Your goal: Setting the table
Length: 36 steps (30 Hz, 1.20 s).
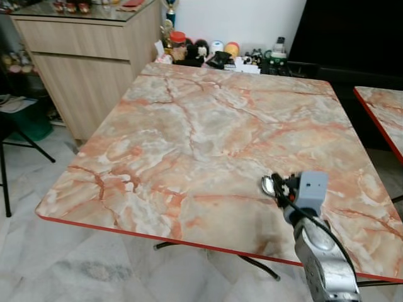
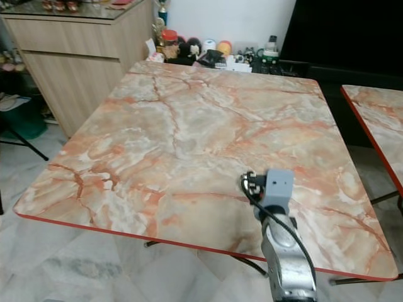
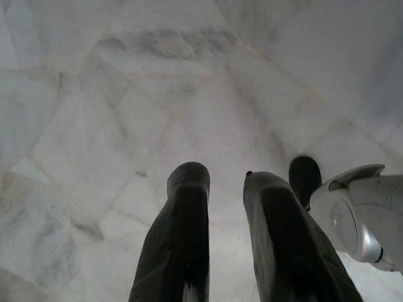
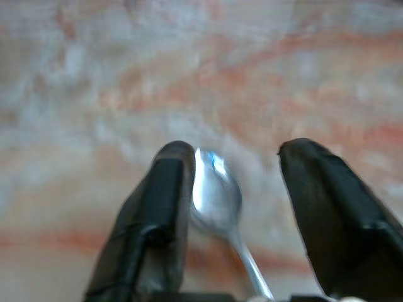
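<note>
Your right gripper [image 4: 230, 189] sits low over the near right part of the marble table [image 1: 189, 126], close to its red front edge, with a metal spoon [image 4: 217, 189] between its fingers. In the right wrist view the fingers stand apart: the spoon's bowl lies against one finger [image 4: 160, 201] and there is a clear gap to the other, so this reads as a released or barely touching hold, not a clench. Whether the spoon already rests on the tabletop you cannot tell from that blurred picture. The position makes sense for a place setting — a spoon laid near the front edge, where someone would sit.

From the head, you see what the wrist camera cannot: where on the table the arm is, and how bare the top is with the small clutter [image 1: 214, 53] only beyond the far edge, by the wooden cabinet [image 1: 88, 63]. There the spoon [image 1: 268, 185] is just a glint ahead of the wrist, and the finger spacing is hidden — only the wrist view gives you that.

Your left gripper [image 3: 227, 233] hangs idle over the pale floor [image 3: 126, 94], fingers slightly apart and empty.
</note>
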Available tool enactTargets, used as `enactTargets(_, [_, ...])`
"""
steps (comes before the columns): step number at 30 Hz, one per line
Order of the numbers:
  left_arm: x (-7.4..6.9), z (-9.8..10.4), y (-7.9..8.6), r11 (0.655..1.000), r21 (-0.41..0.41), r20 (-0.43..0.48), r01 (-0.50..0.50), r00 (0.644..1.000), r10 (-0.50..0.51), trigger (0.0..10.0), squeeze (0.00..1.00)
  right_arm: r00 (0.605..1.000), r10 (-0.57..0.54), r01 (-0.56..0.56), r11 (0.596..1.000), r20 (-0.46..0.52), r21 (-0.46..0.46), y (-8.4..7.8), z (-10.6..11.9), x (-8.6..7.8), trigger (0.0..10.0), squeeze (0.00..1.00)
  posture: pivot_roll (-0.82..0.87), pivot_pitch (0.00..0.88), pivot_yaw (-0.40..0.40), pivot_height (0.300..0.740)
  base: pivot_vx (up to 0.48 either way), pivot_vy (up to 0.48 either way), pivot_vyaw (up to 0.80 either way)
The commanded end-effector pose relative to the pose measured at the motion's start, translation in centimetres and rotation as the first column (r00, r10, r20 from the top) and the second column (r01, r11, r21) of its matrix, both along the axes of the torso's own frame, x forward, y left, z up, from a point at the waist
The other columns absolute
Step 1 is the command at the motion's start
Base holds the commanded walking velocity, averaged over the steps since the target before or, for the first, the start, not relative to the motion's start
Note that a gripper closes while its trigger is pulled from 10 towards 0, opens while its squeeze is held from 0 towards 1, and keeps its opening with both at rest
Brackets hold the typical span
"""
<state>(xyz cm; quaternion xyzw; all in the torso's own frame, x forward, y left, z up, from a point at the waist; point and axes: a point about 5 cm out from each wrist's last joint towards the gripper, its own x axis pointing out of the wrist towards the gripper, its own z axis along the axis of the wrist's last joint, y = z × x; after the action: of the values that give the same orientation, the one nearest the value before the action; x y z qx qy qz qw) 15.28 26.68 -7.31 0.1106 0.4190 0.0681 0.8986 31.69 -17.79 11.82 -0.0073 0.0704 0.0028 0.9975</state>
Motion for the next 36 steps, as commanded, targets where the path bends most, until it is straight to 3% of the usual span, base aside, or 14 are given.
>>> enactTargets(1, [-0.5,-0.3,-0.1,1.000,0.004,-0.033,0.026,0.999,-0.026,10.0,0.00,0.999,0.028,-0.029,0.999,-0.046,-0.029,-0.3,-0.4,-0.1,10.0,1.00,0.09,0.143,-0.021,0.740,0.000,0.000,0.00])
enactTargets(2, [-0.6,-0.3,-0.1,1.000,0.005,-0.034,0.027,0.999,-0.027,10.0,0.00,0.998,0.048,-0.050,0.998,-0.048,-0.042,-0.4,-0.3,0.0,10.0,0.00,0.09,0.143,-0.022,0.740,0.000,0.000,0.00])
enactTargets(12, [-0.9,-0.4,-0.1,1.000,0.007,-0.040,0.026,0.999,-0.026,10.0,0.00,0.973,0.141,-0.150,0.988,-0.181,-0.038,-1.6,-1.5,0.7,10.0,0.00,0.10,0.142,-0.028,0.740,0.000,0.000,0.00])
enactTargets(17, [-0.9,-0.4,0.1,1.000,0.011,-0.042,0.028,0.999,-0.028,10.0,0.00,0.963,0.206,-0.202,0.979,-0.175,0.038,-1.3,-1.3,0.9,10.0,0.00,0.09,0.134,-0.024,0.740,0.000,0.000,0.00])
enactTargets(36, [-0.6,-0.3,-0.1,0.997,0.018,-0.047,0.077,0.996,-0.076,10.0,0.00,0.957,0.199,-0.201,0.980,-0.210,0.011,-2.4,-1.6,0.5,10.0,0.00,0.09,0.132,-0.019,0.740,0.000,0.000,0.00])
